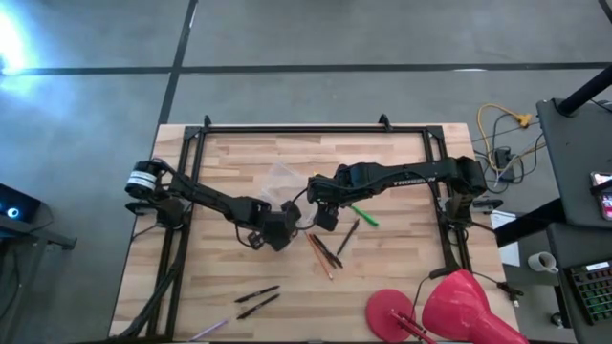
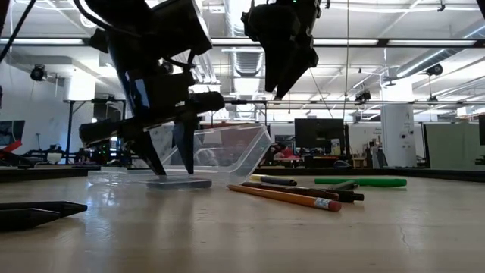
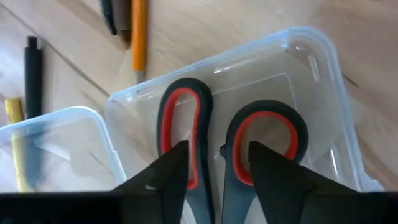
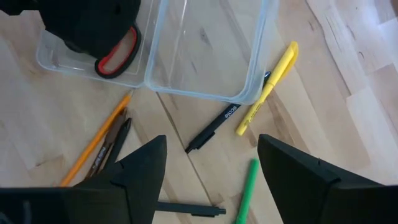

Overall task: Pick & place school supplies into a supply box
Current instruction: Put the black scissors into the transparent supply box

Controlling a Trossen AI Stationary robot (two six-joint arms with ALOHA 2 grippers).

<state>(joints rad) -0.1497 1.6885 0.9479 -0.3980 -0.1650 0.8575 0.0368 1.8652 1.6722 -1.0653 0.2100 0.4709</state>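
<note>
Left pincer [image 3: 211, 177]: we see it opening over the scissors [image 3: 239, 146] in the box [image 3: 323, 87]
Right pincer [image 4: 211, 165]: spread, above the pens [image 4: 214, 127]
Writing: we can partly read the pen's print
Desk [image 1: 402, 143]: bare by the far edge

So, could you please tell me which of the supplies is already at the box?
The scissors, red-lined handles: they lie in the box. The pens and pencils all lie outside on the table.
</note>
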